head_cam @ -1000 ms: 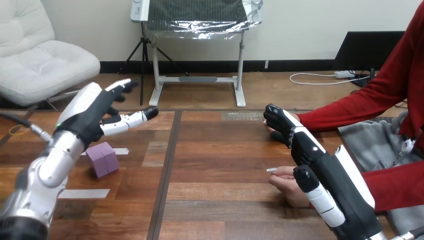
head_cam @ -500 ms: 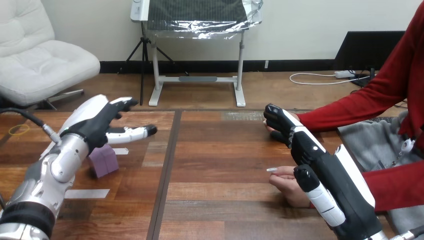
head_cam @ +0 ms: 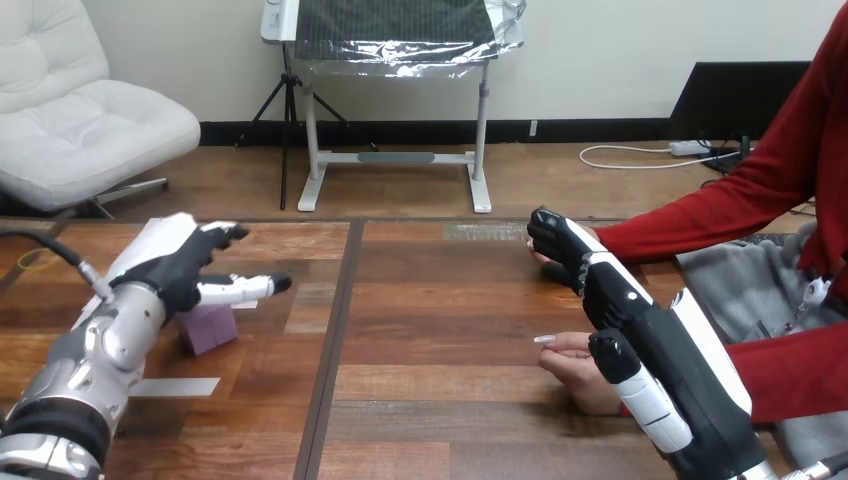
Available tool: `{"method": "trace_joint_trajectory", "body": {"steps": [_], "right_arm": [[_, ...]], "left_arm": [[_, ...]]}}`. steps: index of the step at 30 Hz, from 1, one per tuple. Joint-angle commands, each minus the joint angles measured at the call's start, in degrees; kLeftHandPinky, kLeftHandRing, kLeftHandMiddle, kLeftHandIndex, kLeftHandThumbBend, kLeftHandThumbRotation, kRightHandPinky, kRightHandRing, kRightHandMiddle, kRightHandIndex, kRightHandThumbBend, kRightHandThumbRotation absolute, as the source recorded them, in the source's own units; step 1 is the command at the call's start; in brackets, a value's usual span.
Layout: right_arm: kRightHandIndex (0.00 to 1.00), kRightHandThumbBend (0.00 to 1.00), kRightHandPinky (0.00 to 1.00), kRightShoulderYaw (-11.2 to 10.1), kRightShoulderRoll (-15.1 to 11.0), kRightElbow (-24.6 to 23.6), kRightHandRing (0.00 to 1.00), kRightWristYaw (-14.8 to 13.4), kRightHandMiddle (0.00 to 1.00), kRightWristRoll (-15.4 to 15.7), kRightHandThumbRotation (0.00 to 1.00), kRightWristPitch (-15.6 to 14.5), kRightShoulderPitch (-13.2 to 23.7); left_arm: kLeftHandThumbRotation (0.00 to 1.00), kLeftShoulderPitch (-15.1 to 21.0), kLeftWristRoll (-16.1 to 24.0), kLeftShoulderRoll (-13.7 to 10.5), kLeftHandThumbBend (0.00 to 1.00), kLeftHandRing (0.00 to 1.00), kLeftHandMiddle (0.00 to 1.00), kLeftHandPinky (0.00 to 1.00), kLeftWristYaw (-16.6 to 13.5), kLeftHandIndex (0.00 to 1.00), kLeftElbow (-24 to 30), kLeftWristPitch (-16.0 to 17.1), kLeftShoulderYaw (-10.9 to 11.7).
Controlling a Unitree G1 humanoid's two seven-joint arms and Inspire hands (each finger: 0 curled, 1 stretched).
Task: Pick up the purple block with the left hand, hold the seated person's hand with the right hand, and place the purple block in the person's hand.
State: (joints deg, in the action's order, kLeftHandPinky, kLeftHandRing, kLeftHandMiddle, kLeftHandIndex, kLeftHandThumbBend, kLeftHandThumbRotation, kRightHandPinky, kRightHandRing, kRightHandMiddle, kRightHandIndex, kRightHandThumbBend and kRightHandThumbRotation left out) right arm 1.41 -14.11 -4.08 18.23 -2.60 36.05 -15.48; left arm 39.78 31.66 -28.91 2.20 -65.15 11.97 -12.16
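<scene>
finds the left hand (head_cam: 180, 262) spread wide, held low over the purple block (head_cam: 210, 330) and hiding its top, with that block resting on the wooden table (head_cam: 440, 300) toward the left side, near a pale tape strip (head_cam: 170, 387). finds the right hand (head_cam: 610, 290) reaching forward at the table's right, between the person's farther hand (head_cam: 540, 262) and the person's nearer hand (head_cam: 572, 368). cannot tell whether closed on either.

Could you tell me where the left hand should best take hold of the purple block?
Across its opposite upright faces, from above: the purple block stands flat on the table and the open left hand hangs just over it.
</scene>
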Motion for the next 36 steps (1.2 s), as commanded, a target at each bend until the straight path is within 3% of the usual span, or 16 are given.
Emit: {"method": "trace_joint_trajectory", "body": {"steps": [1, 17, 21, 36], "right_arm": [[0.93, 0.73, 0.92, -1.1, -0.8, -1.8, 0.94, 0.1, 0.94, -1.1, 1.0, 1.0, 2.9], [0.93, 0.73, 0.91, -1.0, -0.9, -2.1, 0.93, 0.6, 0.93, -1.8, 1.0, 1.1, 2.6], [0.93, 0.73, 0.91, -1.1, -1.0, -2.4, 0.93, 0.8, 0.93, -1.9, 1.0, 0.7, 2.4], [0.92, 0.72, 0.91, -1.0, -0.9, -2.5, 0.93, 1.1, 0.93, -1.9, 1.0, 0.6, 2.6]], "left_arm": [[0.58, 6.1, 0.5, -0.5, 0.64, 0.87, 0.9, 0.7, -1.8, 0.89, -1.9, -1.2, -1.2], [0.54, 7.4, 1.5, -0.9, 0.65, 0.89, 0.9, 0.75, -3.1, 0.89, -5.0, -4.3, -3.4], [0.53, 7.7, 2.4, -1.0, 0.67, 0.91, 0.91, 0.79, -3.5, 0.9, -5.5, -6.1, -4.8], [0.47, 7.4, 2.6, -1.3, 0.69, 0.92, 0.92, 0.81, -3.7, 0.9, -5.5, -7.2, -5.9]]}}
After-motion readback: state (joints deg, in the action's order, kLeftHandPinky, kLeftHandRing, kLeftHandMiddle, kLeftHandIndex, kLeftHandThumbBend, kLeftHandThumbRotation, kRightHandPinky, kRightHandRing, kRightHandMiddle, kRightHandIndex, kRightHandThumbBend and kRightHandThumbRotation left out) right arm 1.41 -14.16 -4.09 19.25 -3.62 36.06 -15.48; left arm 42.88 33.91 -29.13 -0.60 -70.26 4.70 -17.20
